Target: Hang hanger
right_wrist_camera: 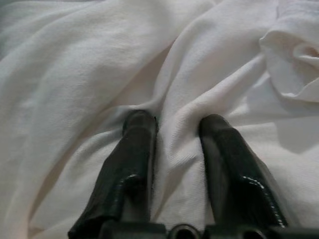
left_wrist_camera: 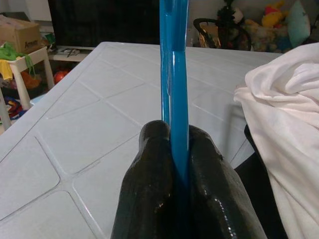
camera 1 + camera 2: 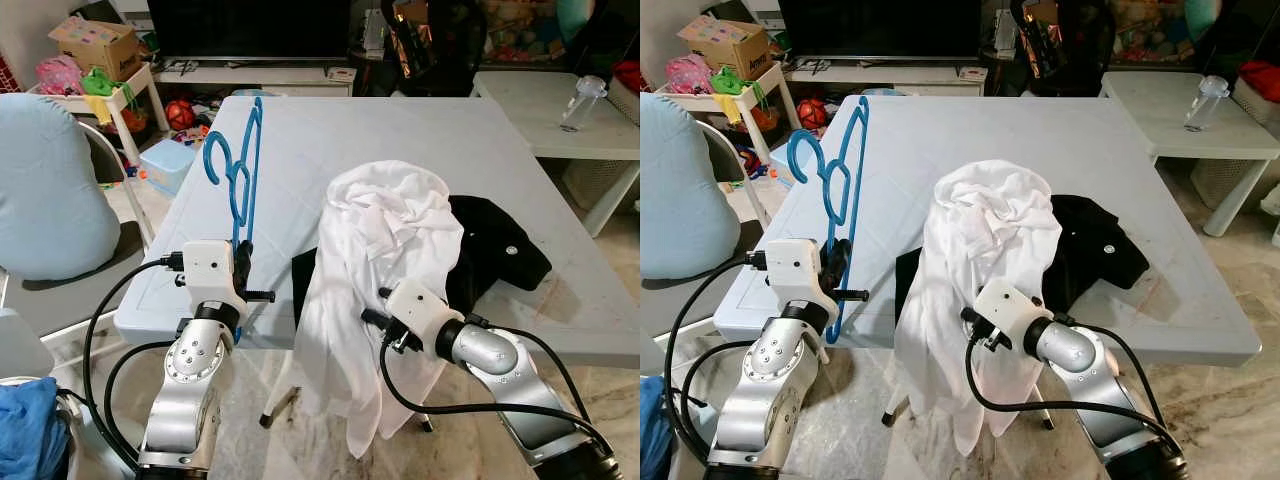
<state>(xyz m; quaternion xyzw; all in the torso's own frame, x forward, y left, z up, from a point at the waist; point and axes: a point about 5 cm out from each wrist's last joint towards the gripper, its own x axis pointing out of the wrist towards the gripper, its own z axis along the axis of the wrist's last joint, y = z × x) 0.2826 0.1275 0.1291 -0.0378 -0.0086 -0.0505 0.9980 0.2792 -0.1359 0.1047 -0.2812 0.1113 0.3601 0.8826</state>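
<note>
A blue plastic hanger point(image 3: 240, 150) stands upright over the left part of the pale table point(image 3: 330, 130), hook towards the far side. My left gripper point(image 2: 172, 132) is shut on its lower bar at the table's front left corner. A white shirt point(image 3: 385, 240) lies heaped on the table's front middle and hangs over the front edge. My right gripper point(image 1: 177, 122) is pushed into this shirt from the front. Its fingers point(image 1: 137, 144) are open, with a ridge of white cloth between them. A black garment point(image 3: 500, 250) lies under and to the right of the shirt.
A light-blue chair back point(image 3: 45, 190) stands close on the left. On the floor beyond it are a blue plastic box point(image 3: 165, 165) and toys. A second white table point(image 3: 540, 110) with a clear bottle point(image 3: 583, 100) is at the far right. A blue cloth point(image 3: 25, 430) lies bottom left.
</note>
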